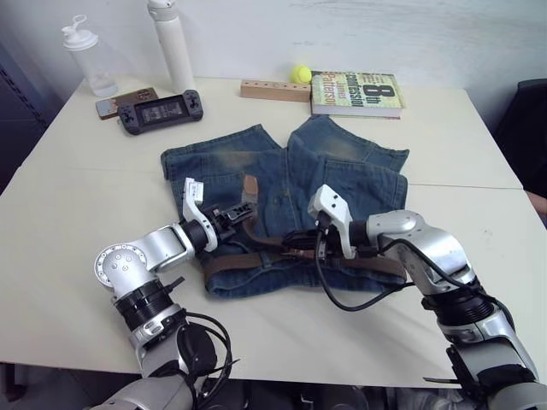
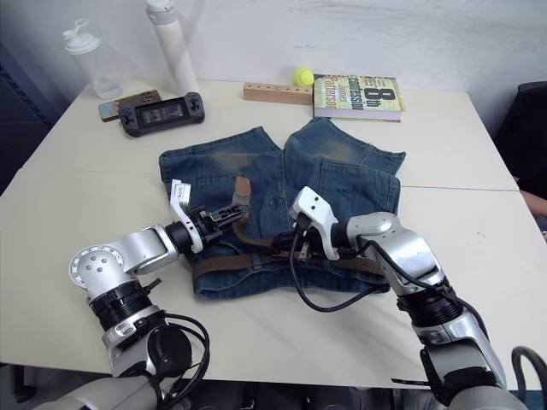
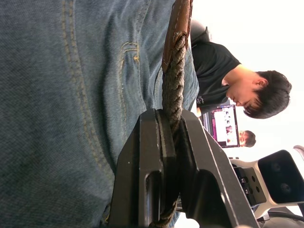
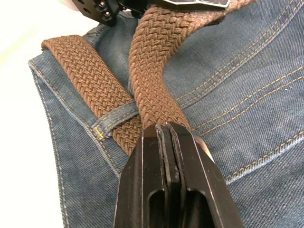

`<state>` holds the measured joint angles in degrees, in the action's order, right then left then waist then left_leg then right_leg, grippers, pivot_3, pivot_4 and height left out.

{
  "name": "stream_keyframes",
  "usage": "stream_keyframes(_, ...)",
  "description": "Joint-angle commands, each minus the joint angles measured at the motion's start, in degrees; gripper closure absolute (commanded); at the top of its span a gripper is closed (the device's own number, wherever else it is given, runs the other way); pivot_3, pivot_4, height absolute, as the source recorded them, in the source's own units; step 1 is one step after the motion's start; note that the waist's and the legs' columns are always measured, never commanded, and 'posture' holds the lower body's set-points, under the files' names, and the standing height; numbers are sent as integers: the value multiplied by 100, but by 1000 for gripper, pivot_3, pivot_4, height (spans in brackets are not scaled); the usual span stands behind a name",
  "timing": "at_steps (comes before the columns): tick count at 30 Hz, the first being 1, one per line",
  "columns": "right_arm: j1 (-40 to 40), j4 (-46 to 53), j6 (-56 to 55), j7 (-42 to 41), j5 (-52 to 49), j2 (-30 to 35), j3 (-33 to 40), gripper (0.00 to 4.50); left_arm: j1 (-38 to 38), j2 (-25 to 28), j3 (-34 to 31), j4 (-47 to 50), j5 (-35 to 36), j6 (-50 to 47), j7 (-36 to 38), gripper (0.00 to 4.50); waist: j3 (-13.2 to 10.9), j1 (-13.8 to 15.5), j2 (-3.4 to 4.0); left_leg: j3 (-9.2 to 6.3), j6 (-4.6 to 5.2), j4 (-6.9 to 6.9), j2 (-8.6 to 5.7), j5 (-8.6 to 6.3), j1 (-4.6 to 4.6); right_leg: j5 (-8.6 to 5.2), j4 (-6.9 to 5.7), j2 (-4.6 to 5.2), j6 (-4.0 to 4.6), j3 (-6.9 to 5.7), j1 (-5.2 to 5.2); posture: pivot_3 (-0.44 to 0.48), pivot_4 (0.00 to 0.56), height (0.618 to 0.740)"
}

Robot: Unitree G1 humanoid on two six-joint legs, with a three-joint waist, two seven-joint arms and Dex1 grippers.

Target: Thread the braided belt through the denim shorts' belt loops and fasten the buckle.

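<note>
The denim shorts (image 1: 342,171) lie flat on the white table, waistband toward me. Along the waistband runs the braided belt (image 1: 239,260), passing under a belt loop (image 4: 114,124). My left gripper (image 1: 239,215) is shut on the belt just below its tan leather tip (image 1: 249,188), which rises over the left half of the shorts. The left wrist view shows the braid pinched between the fingers (image 3: 152,156). My right gripper (image 1: 295,242) is shut on the belt at the middle of the waistband, seen close up in the right wrist view (image 4: 167,130). The buckle is hidden.
At the table's far side stand a book (image 1: 355,92), a tennis ball (image 1: 300,74), a wooden block (image 1: 273,90), a handheld game console (image 1: 161,111), a phone (image 1: 124,101), a white bottle (image 1: 171,43) and a clear shaker bottle (image 1: 88,55). A person (image 3: 237,85) sits beyond the table.
</note>
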<state>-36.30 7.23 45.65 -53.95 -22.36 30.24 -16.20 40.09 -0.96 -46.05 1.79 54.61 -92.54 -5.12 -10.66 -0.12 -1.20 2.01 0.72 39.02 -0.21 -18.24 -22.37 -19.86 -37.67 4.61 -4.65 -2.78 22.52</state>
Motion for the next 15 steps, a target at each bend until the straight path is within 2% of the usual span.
stream_keyframes(1,79,-116,-181,-97,50,-66,-61,4434,29,125,46,219,215,4,34,4500,0,-10,0,0,0,0,0,0,0,0,-1,0,0,0,0,0,150,738)
stream_keyframes(4,42,-256,-215,-166,-26,-111,56,4434,5,195,40,226,242,4,46,4500,0,-23,0,2,0,-1,1,0,1,0,-1,-2,0,2,0,0,150,738)
stream_keyframes(10,-300,-198,174,-393,-844,-242,827,4434,85,329,-154,197,293,4,26,4500,0,-21,0,2,-1,-1,1,0,1,0,-2,-2,0,2,2,0,150,738)
stream_keyframes(15,-406,-274,187,-415,-831,-182,833,4434,403,383,-120,142,513,4,50,4500,0,-2,0,-2,-1,-1,1,-1,-1,0,1,0,0,-1,2,0,150,738)
